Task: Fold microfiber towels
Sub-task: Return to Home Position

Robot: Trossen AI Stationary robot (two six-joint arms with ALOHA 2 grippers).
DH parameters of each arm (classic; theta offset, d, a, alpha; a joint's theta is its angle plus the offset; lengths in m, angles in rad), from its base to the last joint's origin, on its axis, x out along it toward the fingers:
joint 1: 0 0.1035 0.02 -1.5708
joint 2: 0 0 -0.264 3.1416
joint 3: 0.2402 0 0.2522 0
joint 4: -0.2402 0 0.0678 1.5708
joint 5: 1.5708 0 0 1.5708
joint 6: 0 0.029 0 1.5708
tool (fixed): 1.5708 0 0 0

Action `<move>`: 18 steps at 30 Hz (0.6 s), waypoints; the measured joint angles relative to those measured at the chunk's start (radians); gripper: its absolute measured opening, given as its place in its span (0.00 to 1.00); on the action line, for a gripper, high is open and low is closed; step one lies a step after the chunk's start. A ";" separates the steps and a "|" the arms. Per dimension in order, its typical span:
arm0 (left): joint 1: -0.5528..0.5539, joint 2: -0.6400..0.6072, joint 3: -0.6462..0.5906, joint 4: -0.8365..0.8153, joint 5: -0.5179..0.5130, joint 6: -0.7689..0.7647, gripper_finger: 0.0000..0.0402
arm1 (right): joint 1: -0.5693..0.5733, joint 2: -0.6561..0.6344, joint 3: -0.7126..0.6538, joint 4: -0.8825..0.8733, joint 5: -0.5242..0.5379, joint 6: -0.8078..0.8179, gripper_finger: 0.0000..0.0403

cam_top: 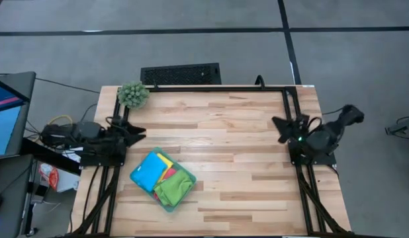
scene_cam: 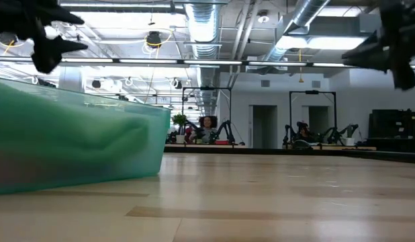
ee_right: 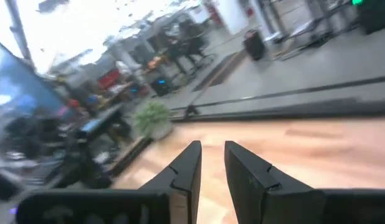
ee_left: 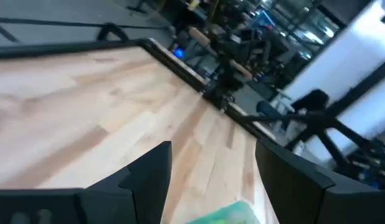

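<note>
Several microfiber towels lie bunched together in a pale teal tray (cam_top: 135,177) at the table's near left: a blue one (cam_top: 149,170), a yellow one (cam_top: 165,160), a pink one (cam_top: 169,174) and a green one (cam_top: 173,188). The tray fills the left of the low view (scene_cam: 73,141). My left gripper (cam_top: 137,130) (ee_left: 214,146) hangs open at the table's left edge, beyond the tray's far side and above the wood. My right gripper (cam_top: 280,125) (ee_right: 212,146) hovers at the right edge, its fingers a narrow gap apart with nothing between them.
A spiky green plant ball (cam_top: 133,94) sits at the far left corner. A black grille (cam_top: 180,73) lies just past the far edge. A black frame rail (cam_top: 218,88) runs along the far edge and both sides. Bare wood (cam_top: 231,145) spans the middle and right.
</note>
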 joint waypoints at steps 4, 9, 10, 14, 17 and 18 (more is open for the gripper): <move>0.000 -0.013 -0.124 0.192 0.053 0.022 0.56 | 0.027 -0.063 -0.200 0.334 -0.036 -0.126 0.24; 0.000 -0.011 -0.260 0.296 0.061 -0.045 0.56 | 0.003 -0.082 -0.279 0.516 -0.137 -0.224 0.24; 0.000 -0.012 -0.285 0.332 0.066 -0.053 0.56 | -0.006 -0.081 -0.279 0.575 -0.195 -0.304 0.24; 0.001 -0.012 -0.373 0.574 0.174 -0.020 0.56 | -0.056 -0.085 -0.277 1.064 -0.727 -0.784 0.24; 0.000 -0.012 -0.371 0.613 0.221 0.066 0.56 | -0.083 -0.086 -0.276 1.104 -0.962 -1.059 0.24; 0.001 -0.011 -0.370 0.614 0.218 0.098 0.56 | -0.090 -0.096 -0.278 1.047 -0.935 -1.100 0.24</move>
